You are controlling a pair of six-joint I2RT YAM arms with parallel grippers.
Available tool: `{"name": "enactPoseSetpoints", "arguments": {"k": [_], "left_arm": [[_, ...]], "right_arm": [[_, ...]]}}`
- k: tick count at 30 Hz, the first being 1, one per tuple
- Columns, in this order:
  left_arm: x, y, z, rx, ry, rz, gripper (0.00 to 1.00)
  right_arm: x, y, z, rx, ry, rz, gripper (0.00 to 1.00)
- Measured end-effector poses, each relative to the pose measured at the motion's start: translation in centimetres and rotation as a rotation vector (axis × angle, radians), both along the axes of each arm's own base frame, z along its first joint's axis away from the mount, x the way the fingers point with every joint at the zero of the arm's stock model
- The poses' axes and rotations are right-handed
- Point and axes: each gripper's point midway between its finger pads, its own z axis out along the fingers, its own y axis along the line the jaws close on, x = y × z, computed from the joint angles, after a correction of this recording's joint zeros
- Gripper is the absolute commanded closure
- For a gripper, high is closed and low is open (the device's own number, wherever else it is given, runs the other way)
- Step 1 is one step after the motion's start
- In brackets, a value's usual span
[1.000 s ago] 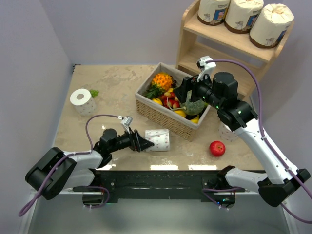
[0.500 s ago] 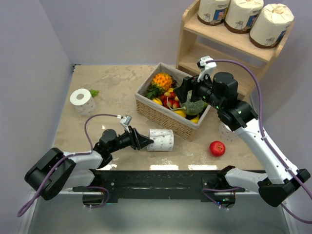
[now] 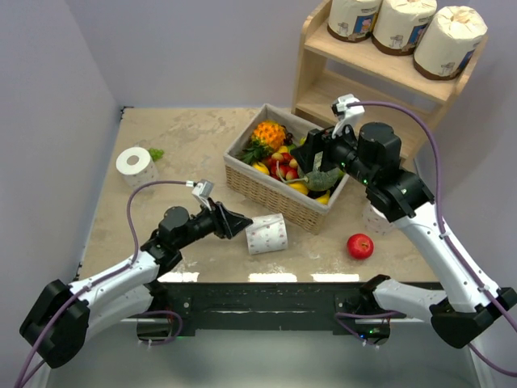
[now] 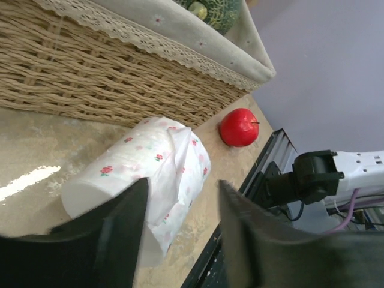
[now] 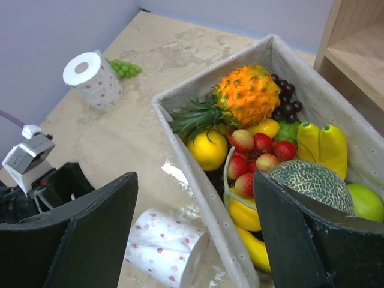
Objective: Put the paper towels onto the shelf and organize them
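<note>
Left jaws hang half open beside the flowered roll (image 3: 267, 234), right up against the basket (image 3: 271, 198)!
That fruit-filled wicker basket sits between the roll and the shelf (image 3: 380, 71), and one red apple (image 3: 360, 246) lies near on the surface (image 3: 194, 133). Six rolls in all: three wrapped ones (image 3: 401, 24) on the top shelf, one upright roll (image 3: 136, 168) far left by the grapes (image 3: 156, 153), one half-hidden roll (image 3: 373, 220) under the right arm, and the one beside the left jaws. A second ago the left jaws gaped wide beside a flat-lying roll; now it is tilted. Right jaws hang wide apart over the basket.
</note>
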Motion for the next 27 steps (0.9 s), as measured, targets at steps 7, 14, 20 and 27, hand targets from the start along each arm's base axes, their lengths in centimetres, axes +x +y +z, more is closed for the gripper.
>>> {"name": "enactPoseSetpoints", "arguments": {"k": [7,14,20,27], "left_arm": [[0.0,0.5,-3.3,0.07,0.072,0.028,0.18],[-2.0,1.3,-8.6,0.114,0.166,0.0,0.17],[-2.0,0.5,-7.6,0.059,0.113,-0.031,0.17],[-2.1,-0.2,-7.4,0.04,0.088,-0.054,0.17]], "right_arm": [[-0.2,-0.4,-0.5,-0.016,0.019,-0.011,0.19],[-0.5,-0.6,-0.2,-0.012,0.01,-0.015,0.19],[-0.4,-0.6,-0.2,-0.013,0.011,-0.016,0.19],[-0.3,-0.5,-0.4,-0.017,0.015,-0.016,0.19]]}}
